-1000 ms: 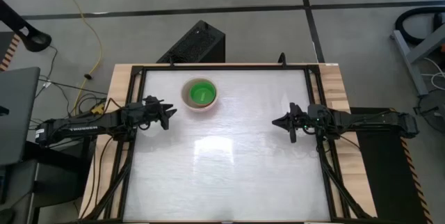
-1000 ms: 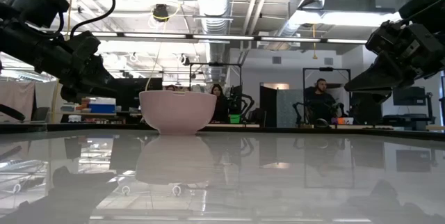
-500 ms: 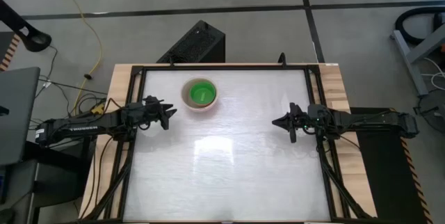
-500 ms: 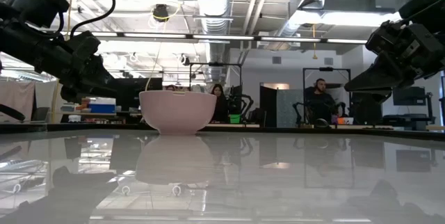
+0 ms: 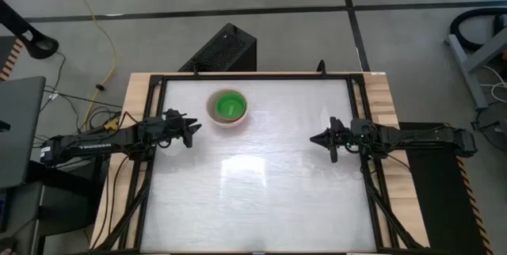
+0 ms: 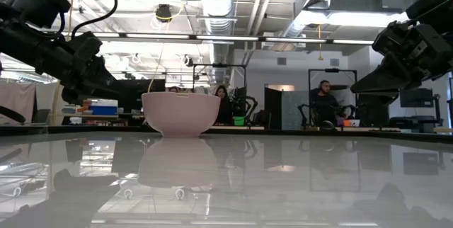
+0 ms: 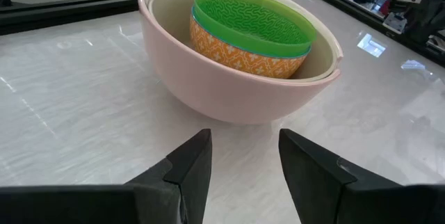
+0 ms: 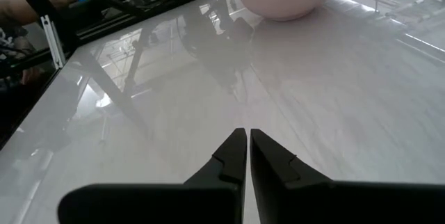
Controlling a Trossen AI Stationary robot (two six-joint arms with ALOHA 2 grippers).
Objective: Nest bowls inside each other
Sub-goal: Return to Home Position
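One stack of bowls (image 5: 228,108) stands on its base on the white table, far left of centre. A large pink bowl (image 7: 236,85) is outermost, with a grey-beige rim just inside it. Within sits a bowl with an orange patterned wall (image 7: 236,53), and the bright green bowl (image 7: 250,19) is on top. My left gripper (image 5: 192,129) hovers open, near and to the left of the stack (image 6: 180,112), touching nothing. My right gripper (image 5: 314,138) hangs shut above the table's right part; in its wrist view the fingertips (image 8: 247,137) are together.
A black frame (image 5: 253,75) borders the table, with wooden strips on the left and right sides. A black box (image 5: 222,49) stands on the floor beyond the far edge. People sit at desks in the room behind (image 6: 325,100). Bare tabletop (image 5: 261,192) spreads across the near half.
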